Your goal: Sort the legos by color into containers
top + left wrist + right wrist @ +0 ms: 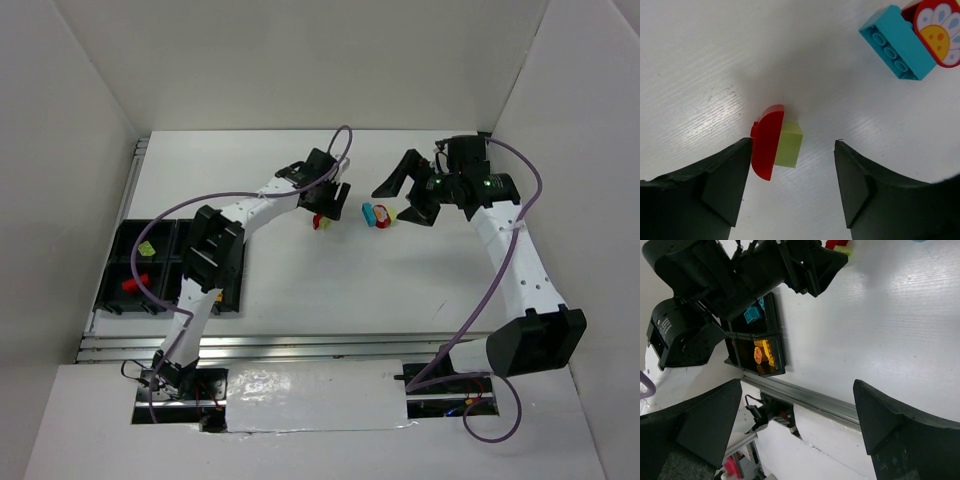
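A red-and-lime lego (772, 145) lies on the white table between the fingers of my left gripper (792, 146). The left finger (735, 170) touches its red side; the right finger stands apart from its lime side, so the jaws are open around it. From above, that lego (322, 221) sits just under the left gripper (328, 203). A cyan lego (895, 42) joined to a red flower-print piece (940, 32) lies further right, also seen from above (377, 213). My right gripper (408, 195) hovers open and empty beside it. The black tray of containers (113, 270) sits at the left.
In the tray, a lime brick (147, 247) and a red brick (130, 285) lie in separate compartments. The right wrist view shows the tray (781, 355) holding a cyan brick (752, 315) and orange-yellow bricks (765, 352). A metal rail (300, 345) runs along the table's near edge.
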Action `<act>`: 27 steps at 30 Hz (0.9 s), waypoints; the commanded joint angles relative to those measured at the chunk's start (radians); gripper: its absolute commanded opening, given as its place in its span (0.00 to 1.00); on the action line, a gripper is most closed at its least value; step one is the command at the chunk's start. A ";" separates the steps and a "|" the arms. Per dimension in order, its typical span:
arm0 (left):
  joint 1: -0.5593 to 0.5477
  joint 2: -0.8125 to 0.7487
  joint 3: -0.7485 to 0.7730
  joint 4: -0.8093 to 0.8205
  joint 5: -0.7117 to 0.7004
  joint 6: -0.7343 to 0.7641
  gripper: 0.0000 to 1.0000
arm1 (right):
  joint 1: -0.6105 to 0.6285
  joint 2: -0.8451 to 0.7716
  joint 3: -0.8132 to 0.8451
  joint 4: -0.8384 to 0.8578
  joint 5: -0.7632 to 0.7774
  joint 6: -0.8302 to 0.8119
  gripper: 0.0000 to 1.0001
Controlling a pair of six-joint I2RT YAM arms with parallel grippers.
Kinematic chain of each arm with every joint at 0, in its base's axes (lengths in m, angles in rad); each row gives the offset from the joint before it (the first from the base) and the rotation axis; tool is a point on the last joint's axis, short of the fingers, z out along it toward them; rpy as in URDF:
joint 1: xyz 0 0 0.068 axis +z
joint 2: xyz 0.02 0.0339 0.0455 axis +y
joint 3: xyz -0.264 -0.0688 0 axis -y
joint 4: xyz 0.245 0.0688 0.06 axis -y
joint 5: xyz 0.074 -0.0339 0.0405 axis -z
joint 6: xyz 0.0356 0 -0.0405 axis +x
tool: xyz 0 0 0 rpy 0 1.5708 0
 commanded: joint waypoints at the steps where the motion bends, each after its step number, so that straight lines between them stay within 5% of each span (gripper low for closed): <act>1: -0.007 0.023 -0.016 0.017 -0.092 0.007 0.77 | -0.004 -0.033 -0.005 0.032 -0.020 -0.016 1.00; 4: -0.007 0.029 -0.019 0.005 -0.112 0.007 0.67 | -0.004 -0.018 0.000 0.039 -0.038 -0.015 1.00; 11: -0.008 0.017 -0.090 0.002 -0.100 0.010 0.66 | -0.004 0.028 0.029 0.042 -0.067 -0.015 1.00; 14: -0.008 0.011 -0.110 0.000 -0.089 0.017 0.42 | -0.003 0.037 0.041 0.044 -0.072 -0.015 1.00; 15: -0.008 0.008 -0.118 0.000 -0.088 0.019 0.26 | -0.003 0.042 0.043 0.047 -0.072 -0.015 1.00; 19: -0.008 -0.030 -0.134 0.008 -0.082 0.020 0.00 | -0.004 0.046 0.041 0.059 -0.067 -0.015 1.00; 27: 0.005 -0.203 -0.202 0.075 0.083 0.060 0.00 | -0.021 0.091 0.075 0.072 -0.083 0.001 1.00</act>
